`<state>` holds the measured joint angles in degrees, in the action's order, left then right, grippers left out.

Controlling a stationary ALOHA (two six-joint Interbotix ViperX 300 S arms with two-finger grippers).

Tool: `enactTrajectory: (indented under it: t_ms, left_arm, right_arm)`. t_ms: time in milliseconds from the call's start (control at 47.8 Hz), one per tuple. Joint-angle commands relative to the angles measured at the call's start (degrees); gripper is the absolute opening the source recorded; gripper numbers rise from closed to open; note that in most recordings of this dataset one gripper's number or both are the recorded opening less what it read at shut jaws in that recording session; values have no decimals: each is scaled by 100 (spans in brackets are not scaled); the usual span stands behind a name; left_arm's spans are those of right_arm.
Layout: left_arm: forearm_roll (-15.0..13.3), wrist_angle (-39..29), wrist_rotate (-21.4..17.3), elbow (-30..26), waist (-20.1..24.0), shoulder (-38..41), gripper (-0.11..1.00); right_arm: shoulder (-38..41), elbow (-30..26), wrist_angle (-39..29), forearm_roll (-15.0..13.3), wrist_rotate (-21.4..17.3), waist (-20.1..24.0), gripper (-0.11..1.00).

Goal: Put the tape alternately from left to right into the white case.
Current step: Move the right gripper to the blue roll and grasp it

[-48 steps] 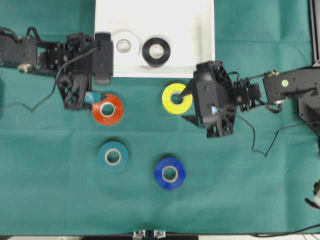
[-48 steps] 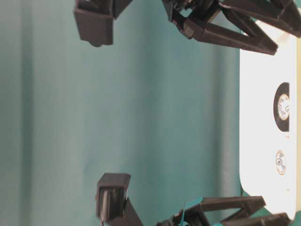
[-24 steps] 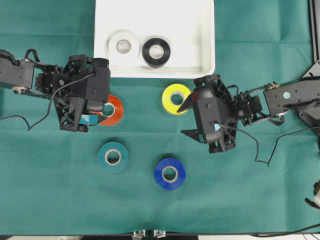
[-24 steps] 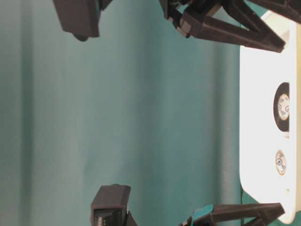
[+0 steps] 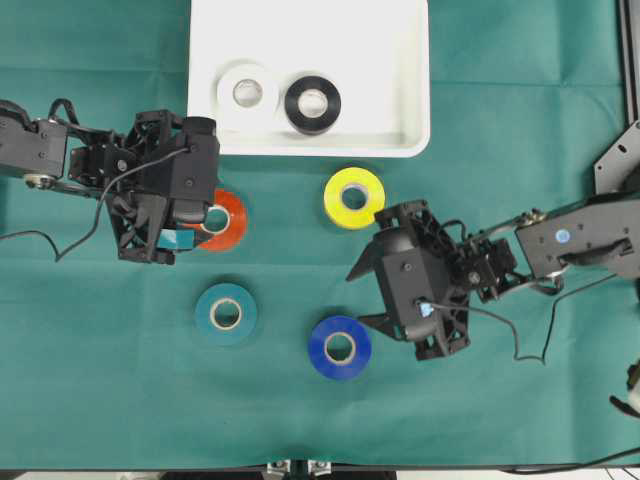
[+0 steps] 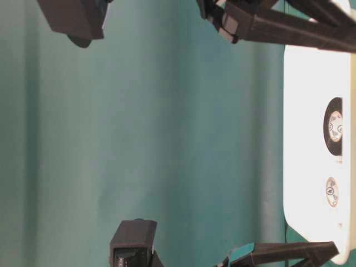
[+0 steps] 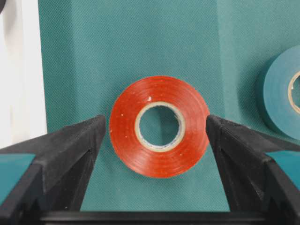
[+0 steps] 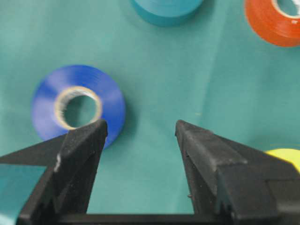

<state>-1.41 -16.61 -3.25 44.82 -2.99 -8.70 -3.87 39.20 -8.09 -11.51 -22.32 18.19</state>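
Right end effector (image 5: 362,298) swung away from the yellow roll (image 5: 354,197) toward the blue roll (image 5: 340,347); its fingers are apart over bare cloth, nothing held. Left end effector (image 7: 154,129) moved off the white case (image 5: 400,90) and now straddles the red-orange roll (image 7: 159,126), fingers spread wide, not touching. Teal roll (image 5: 226,313) sits alongside. All 6 rolls lie flat, holes up. White roll (image 5: 247,92) and black roll (image 5: 312,103) sit in the case, far side of the bench (image 5: 520,400).

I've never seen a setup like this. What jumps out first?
Bright tape rolls on green cloth: the red-orange roll sits between the open left gripper, with yellow, teal and blue rolls nearby. At the top, the white case already holds a white roll and a black roll.
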Motion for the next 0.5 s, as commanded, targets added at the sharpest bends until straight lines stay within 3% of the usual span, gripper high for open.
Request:
enactTrajectory:
  t_ms: [0,314,481]
  left_arm:
    - [0,35,-9,-44,-18,-79,82]
    - [-9,220,-9,-35,-18,-70,82]
    - [-9,308,-9,-26,-18,-70,82]
  right_arm:
    - [9,-185,-35,18,-176,97,66]
    - [413,-387,-290,0,-914,431,66]
    - [721,-598,-308,-62,-1028,439,66]
